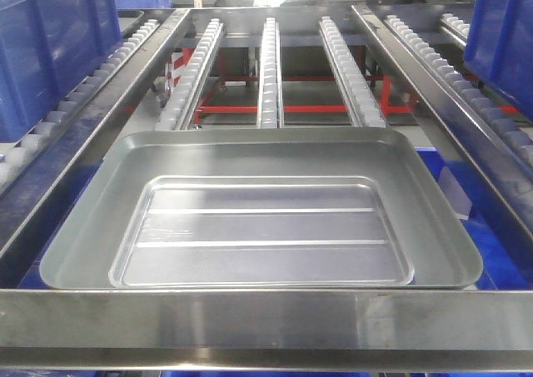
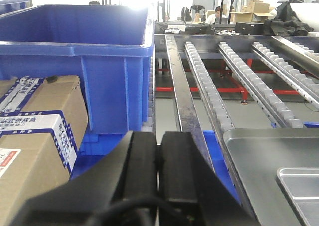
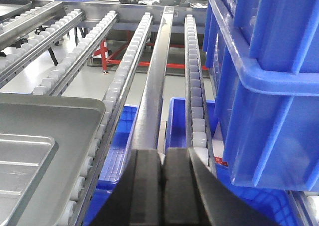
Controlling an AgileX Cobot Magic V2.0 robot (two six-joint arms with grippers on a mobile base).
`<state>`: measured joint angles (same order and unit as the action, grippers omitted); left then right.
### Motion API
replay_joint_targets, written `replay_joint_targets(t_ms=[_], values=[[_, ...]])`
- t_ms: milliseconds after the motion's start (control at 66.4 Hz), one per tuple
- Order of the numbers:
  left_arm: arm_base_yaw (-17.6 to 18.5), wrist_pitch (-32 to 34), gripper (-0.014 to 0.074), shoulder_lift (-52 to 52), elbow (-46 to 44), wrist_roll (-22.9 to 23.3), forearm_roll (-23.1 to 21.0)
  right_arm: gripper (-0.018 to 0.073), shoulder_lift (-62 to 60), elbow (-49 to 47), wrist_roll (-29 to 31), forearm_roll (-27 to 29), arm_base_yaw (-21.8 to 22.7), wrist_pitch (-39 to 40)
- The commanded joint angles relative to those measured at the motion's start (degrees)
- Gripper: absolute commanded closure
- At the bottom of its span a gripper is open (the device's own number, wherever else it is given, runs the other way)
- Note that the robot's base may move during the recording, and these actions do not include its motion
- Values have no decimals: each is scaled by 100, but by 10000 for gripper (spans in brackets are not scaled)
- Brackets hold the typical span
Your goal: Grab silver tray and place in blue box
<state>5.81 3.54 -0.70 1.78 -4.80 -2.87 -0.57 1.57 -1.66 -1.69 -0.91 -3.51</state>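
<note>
The silver tray (image 1: 260, 210) lies flat on the roller lanes at the near end of the rack, against the front steel bar; its bottom shows two long ribs. Its corner shows in the left wrist view (image 2: 269, 156) and the right wrist view (image 3: 45, 131). A blue box (image 1: 50, 44) stands on the left lane, large in the left wrist view (image 2: 75, 61). Another blue box (image 1: 504, 36) stands on the right lane (image 3: 269, 66). My left gripper (image 2: 159, 141) is shut and empty, left of the tray. My right gripper (image 3: 163, 156) is shut and empty, right of the tray. Neither shows in the front view.
Cardboard cartons (image 2: 35, 131) sit in front of the left blue box. Steel rails (image 2: 182, 96) and roller strips (image 1: 268, 69) run away from me. More blue crates (image 3: 117, 151) lie under the rack. A steel bar (image 1: 266, 319) crosses the front.
</note>
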Motion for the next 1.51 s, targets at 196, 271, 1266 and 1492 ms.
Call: replay_joint_targets(t_ms=[196, 271, 1266, 1492], values=[[18, 450, 607, -90, 99, 39, -5, 510, 30, -101, 53, -42, -15, 457], [18, 450, 607, -90, 99, 39, -5, 510, 30, -101, 53, -42, -15, 457], [18, -30, 607, 197, -664, 39, -5, 510, 366, -974, 54, -30, -28, -567], [18, -1727, 607, 1460, -1912, 39, -34, 510, 2042, -2285, 54, 9, -35, -1994]])
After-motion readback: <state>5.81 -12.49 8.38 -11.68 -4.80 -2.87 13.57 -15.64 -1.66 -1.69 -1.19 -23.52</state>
